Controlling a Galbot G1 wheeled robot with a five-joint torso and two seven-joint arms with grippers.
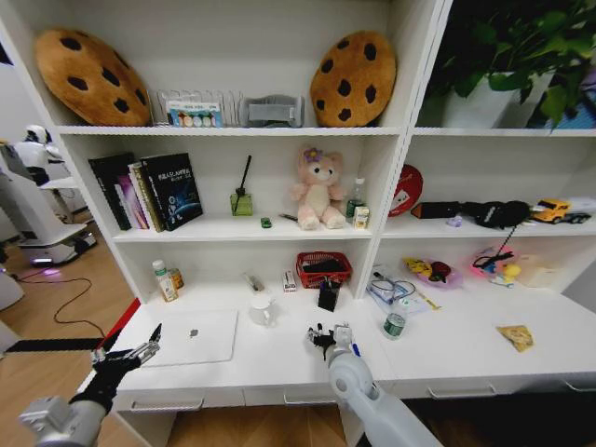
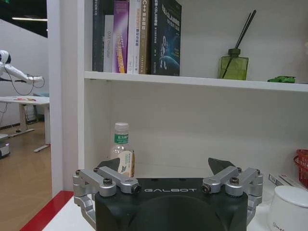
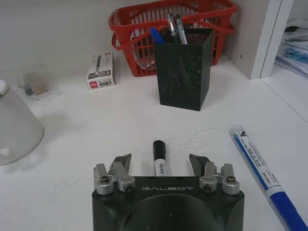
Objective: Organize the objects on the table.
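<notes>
R gripper (image 3: 160,161) over middle of tabletop (image 1: 447,349), fingers spread w/ black marker (image 3: 159,156) lying between them, not gripped, blue marker (image 3: 262,171) just beside, mesh pen cup (image 3: 185,67) beyond; L gripper (image 1: 130,354) fingers spread near front-left corner by silver laptop (image 1: 196,337).

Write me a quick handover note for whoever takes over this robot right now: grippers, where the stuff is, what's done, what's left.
Right gripper: open, low over the table, fingers on either side of a black marker lying there; not gripped.
Left gripper: open, holding nothing, at the table's left end beside the silver laptop.
Blue marker lies loose next to the right gripper. Black mesh pen holder just behind already holds pens.
Tan snack packet sits loose far right.
Left, likely: both markers into the holder, then the packet.
</notes>
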